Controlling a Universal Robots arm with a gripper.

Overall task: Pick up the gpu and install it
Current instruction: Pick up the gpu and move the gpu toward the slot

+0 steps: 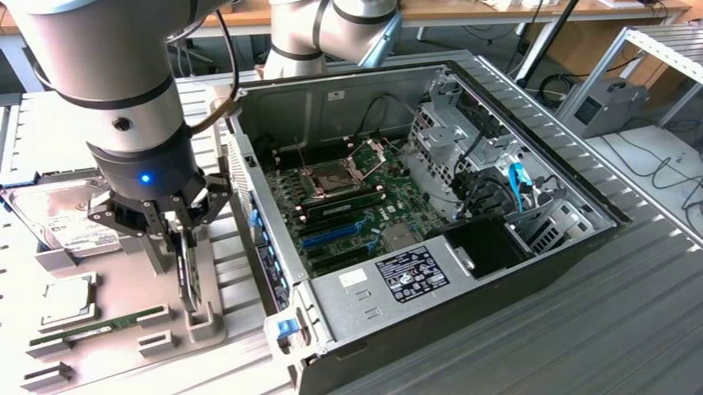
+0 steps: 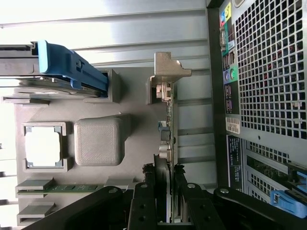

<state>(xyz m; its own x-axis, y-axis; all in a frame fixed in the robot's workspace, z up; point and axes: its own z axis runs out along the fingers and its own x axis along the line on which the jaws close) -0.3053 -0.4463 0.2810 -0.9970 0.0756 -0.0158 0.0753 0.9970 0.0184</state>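
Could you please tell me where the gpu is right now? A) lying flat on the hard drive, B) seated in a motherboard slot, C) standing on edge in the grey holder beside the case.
C: the gpu stands on edge in the grey holder outside the case, with the tool straddling it.

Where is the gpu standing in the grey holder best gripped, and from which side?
By its two flat faces near the upper long edge, coming straight down from above. The gpu stands on edge in the holder slot, both faces free, metal bracket at one end.
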